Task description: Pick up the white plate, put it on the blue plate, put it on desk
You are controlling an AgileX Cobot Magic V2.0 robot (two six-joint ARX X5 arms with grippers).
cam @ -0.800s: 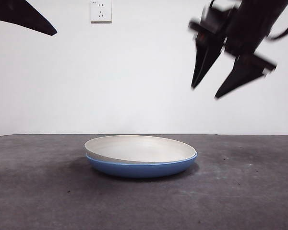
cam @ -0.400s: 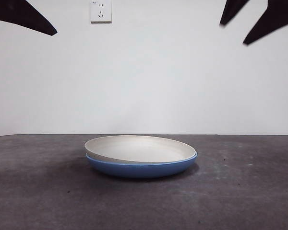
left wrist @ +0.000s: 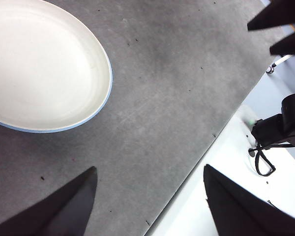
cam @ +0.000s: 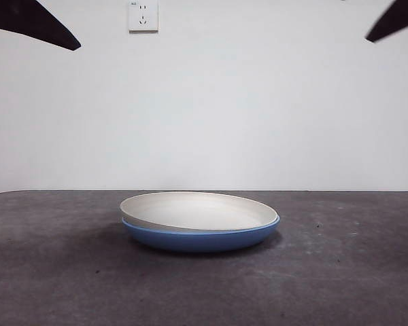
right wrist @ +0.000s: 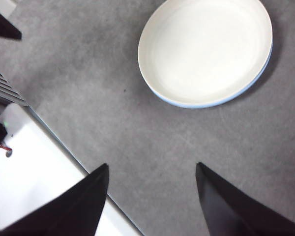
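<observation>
- Since a second ago, one end effector that hung over the right side of the tabletop has risen almost out of the front view; only a black tip [cam: 393, 20] shows at the top right corner, and the plates have not shifted.
- Right end effector [right wrist: 152, 196]: its wrist view shows the jaws spread wide with nothing between them, high above the tabletop [right wrist: 78, 73]; the stacked plates lie well apart from it.
- Left end effector [left wrist: 150, 201]: its jaws also stand wide apart and hold nothing; it hangs over the tabletop's edge, with the plates off to one side; in the front view a black tip [cam: 34, 24] sits at the top left corner.
- White plate [cam: 197, 210]: nested in the blue plate [cam: 200, 239], its near-left rim raised a little so that it sits slightly tilted; the blue rim shows as a thin band around it in both wrist views.
- Blue plate: flat on the dark grey tabletop, about mid-table in the front view, touched by neither end effector.
- Behind, on the white wall, a socket plate [cam: 143, 15].
- Left wrist view: a small black device with a cable [left wrist: 278, 130] on the pale surface beyond the tabletop's edge.
</observation>
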